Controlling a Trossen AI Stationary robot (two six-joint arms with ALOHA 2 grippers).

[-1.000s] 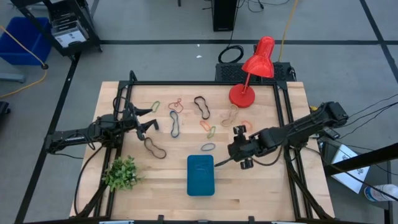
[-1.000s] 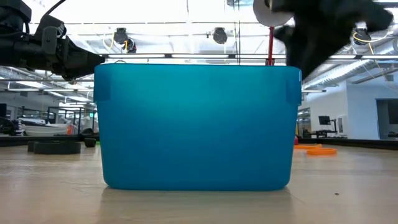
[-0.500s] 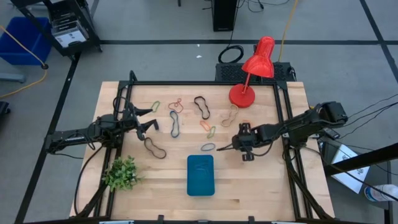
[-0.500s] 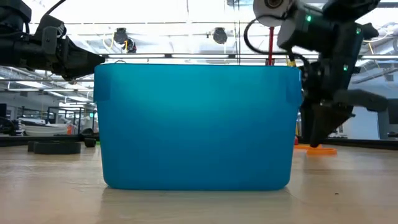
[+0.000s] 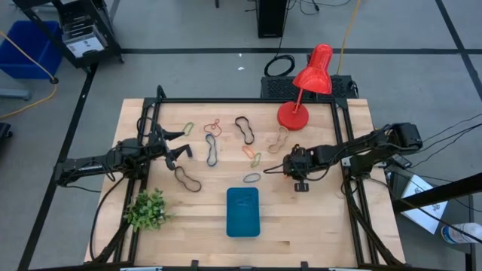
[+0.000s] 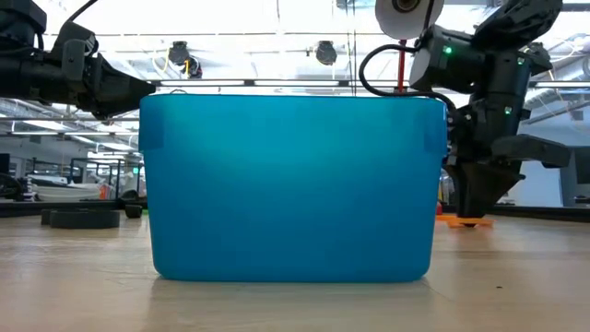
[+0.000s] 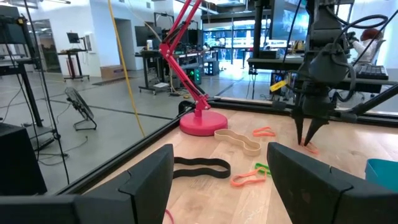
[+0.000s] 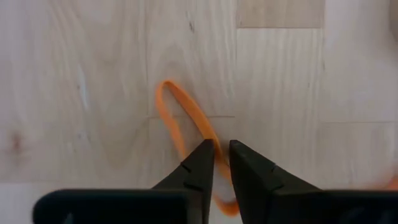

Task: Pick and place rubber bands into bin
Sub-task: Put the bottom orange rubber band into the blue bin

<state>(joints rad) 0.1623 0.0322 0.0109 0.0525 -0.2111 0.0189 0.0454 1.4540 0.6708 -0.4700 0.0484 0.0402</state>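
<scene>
Right gripper (image 8: 221, 163) pinching narrowly around orange rubber band (image 8: 186, 127) beside lamp (image 5: 301, 90) (left gripper (image 5: 178, 147) wide, empty).

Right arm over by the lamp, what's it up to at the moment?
The right gripper is down on the table, its fingers nearly closed around one side of an orange rubber band. The band lies flat on the wood, not lifted. The left gripper waits open on the far side. The bin sits nearby.
</scene>
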